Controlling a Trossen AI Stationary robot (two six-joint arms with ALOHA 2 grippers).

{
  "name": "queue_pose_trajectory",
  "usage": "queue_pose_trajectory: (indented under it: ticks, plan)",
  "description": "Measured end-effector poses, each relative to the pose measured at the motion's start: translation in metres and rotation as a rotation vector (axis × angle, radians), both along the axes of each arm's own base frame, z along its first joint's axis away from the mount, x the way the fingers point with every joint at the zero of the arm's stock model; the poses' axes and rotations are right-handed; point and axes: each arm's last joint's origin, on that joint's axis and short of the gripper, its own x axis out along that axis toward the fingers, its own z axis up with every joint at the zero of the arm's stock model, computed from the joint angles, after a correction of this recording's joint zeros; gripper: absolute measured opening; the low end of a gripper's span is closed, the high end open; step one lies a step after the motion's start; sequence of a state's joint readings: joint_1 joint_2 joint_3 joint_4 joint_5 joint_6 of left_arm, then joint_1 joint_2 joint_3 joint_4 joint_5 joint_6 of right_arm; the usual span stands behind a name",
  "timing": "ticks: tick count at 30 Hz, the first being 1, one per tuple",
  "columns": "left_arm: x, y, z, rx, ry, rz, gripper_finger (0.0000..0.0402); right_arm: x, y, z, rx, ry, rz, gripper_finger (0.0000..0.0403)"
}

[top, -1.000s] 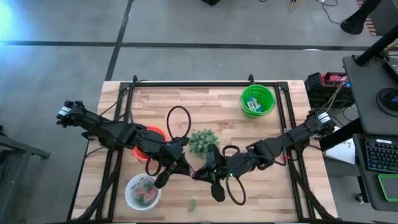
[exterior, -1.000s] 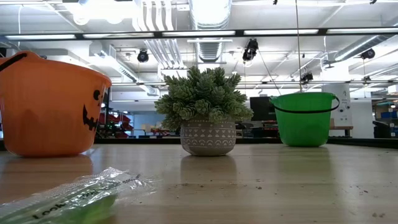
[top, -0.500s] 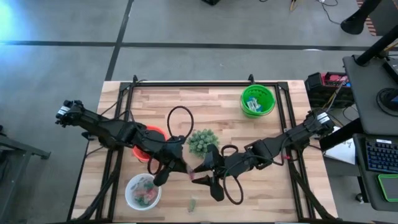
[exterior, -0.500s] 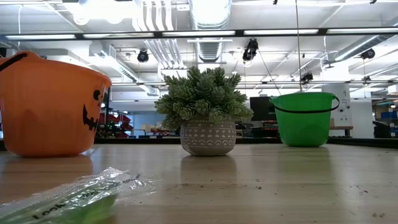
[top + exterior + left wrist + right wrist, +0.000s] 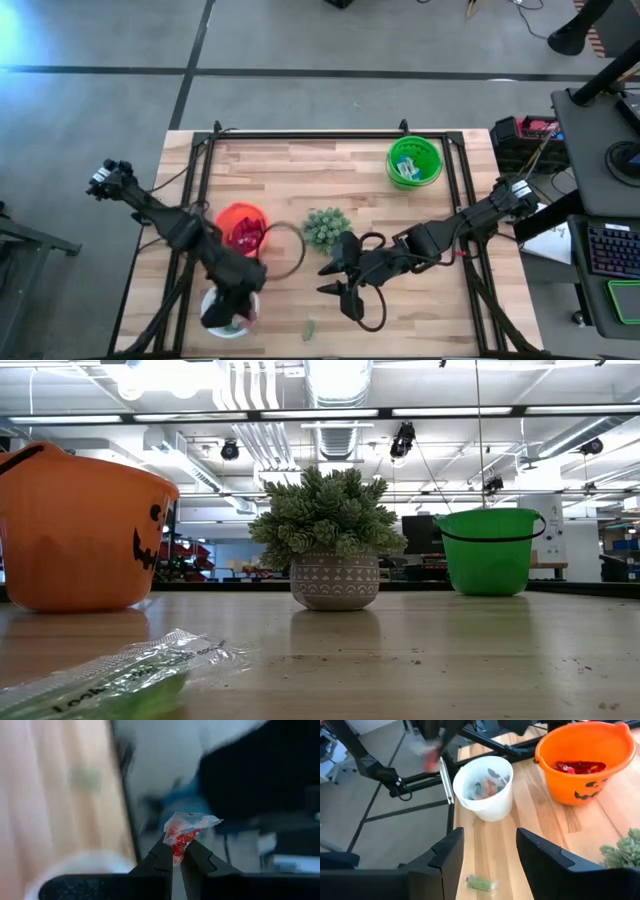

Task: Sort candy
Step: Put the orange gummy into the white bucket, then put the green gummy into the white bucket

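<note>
Red candy packet (image 5: 183,831) sits pinched in our left gripper (image 5: 176,854), jaws clamped on it, above the white bowl (image 5: 213,303) near the table's (image 5: 330,175) front edge. Our right gripper (image 5: 333,279) hangs open beside the potted plant (image 5: 325,228); a green candy (image 5: 310,327) lies nearby.

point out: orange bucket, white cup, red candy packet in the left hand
orange bucket (image 5: 582,767): right wrist view, on its front wall above the printed face.
white cup (image 5: 490,805): right wrist view, on its outer side wall.
red candy packet (image 5: 186,831): left wrist view, on the wrapper's middle, just above the shut fingers.
</note>
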State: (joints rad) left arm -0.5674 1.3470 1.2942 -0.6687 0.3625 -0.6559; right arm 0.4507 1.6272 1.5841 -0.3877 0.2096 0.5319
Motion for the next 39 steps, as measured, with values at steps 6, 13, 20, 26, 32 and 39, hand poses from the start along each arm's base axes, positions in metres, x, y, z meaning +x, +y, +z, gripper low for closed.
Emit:
queue_pose_trajectory:
  ticks: [6,13,20,26,32,39]
  plan:
    - [-0.039,-0.011,-0.022,0.201,0.326,-0.028,0.0,0.0,0.0,0.0,0.042,0.014,-0.024,0.0174]
    - [-0.041,-0.014,-0.024,0.214,0.339,0.007,0.0,0.0,0.0,0.0,0.043,0.014,-0.025,0.0172]
    - [-0.04,-0.013,-0.025,0.225,0.345,0.054,0.0025,0.0,0.0,0.0,0.042,0.014,-0.025,0.0181]
    - [-0.04,-0.013,-0.025,0.216,0.36,0.076,0.0078,0.001,0.001,-0.003,0.043,0.02,-0.027,0.0187]
    - [-0.04,-0.013,-0.025,0.222,0.362,0.071,0.0116,0.007,0.003,-0.016,0.126,0.085,-0.091,0.0187]
    - [-0.044,-0.008,-0.022,0.27,0.319,0.077,0.0117,0.022,0.011,-0.048,0.266,0.196,-0.217,0.0187]
